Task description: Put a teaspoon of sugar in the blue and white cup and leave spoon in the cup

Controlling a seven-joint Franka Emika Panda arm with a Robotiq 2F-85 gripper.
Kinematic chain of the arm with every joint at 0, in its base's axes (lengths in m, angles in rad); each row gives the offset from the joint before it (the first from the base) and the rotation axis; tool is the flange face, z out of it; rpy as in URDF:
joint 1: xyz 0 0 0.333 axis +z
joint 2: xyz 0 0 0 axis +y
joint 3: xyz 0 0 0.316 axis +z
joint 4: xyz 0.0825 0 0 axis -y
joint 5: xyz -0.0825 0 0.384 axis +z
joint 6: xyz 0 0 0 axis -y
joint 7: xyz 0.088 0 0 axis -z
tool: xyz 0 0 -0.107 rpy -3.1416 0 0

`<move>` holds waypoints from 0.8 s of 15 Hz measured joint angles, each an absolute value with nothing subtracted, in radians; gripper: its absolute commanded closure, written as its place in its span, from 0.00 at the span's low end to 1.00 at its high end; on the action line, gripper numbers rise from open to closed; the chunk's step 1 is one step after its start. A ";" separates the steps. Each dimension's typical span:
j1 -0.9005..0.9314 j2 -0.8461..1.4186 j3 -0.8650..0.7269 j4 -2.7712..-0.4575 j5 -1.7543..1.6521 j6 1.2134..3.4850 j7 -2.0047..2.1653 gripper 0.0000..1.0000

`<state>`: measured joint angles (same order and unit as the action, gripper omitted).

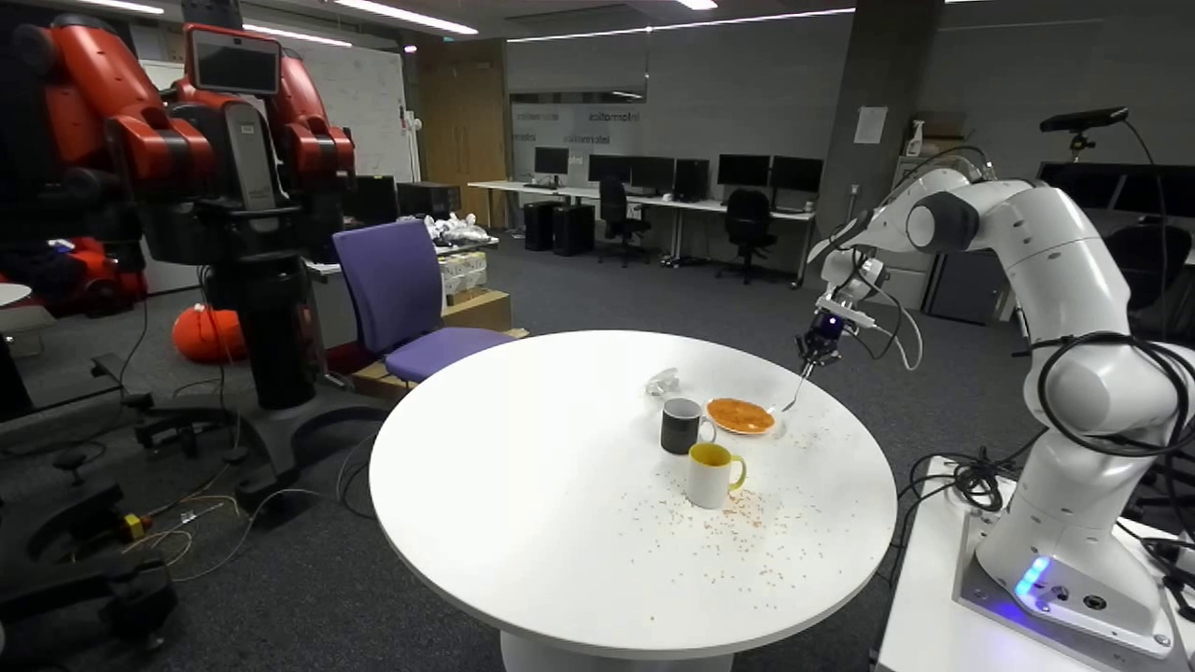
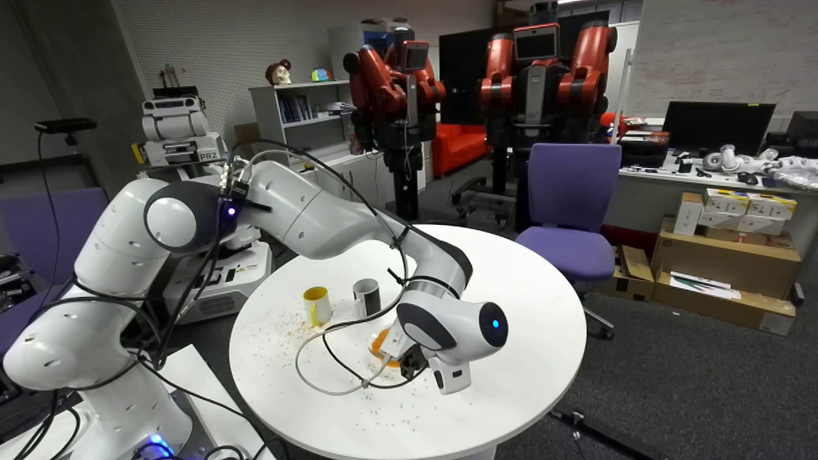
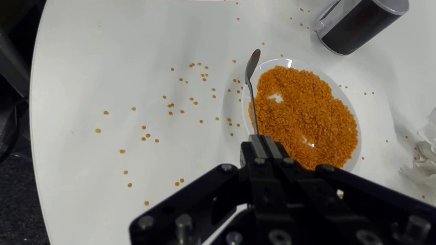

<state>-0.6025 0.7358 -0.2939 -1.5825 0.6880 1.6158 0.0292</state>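
My gripper (image 3: 265,136) is shut on the handle of a thin metal spoon (image 3: 251,90). The spoon points away from the fingertips, its bowl by the plate's rim; I see no grains in the bowl. In an exterior view the gripper (image 1: 808,366) holds the spoon (image 1: 798,383) slanting down beside the plate. I cannot tell whether the spoon touches the plate or table. A white plate (image 3: 353,161) bears orange grains (image 3: 303,115) like lentils; no sugar shows. The blue and white cup is not in view. In an exterior view the arm mostly hides the gripper (image 2: 412,364).
A dark mug (image 1: 679,429) stands beside the plate, also in the wrist view (image 3: 361,25). A white mug with yellow inside (image 1: 707,485) stands near it. Crumpled whitish material (image 1: 663,381) lies behind. Loose grains are scattered over the round white table (image 1: 523,485).
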 measured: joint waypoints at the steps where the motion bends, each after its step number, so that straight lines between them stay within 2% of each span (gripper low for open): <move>1: -0.607 0.748 -0.294 -1.568 0.688 1.604 0.029 0.99; 12: -0.650 0.865 -0.247 -1.427 0.688 1.561 0.026 0.99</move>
<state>-0.6502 0.8648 -0.2468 -1.4271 0.6882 1.5613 0.0259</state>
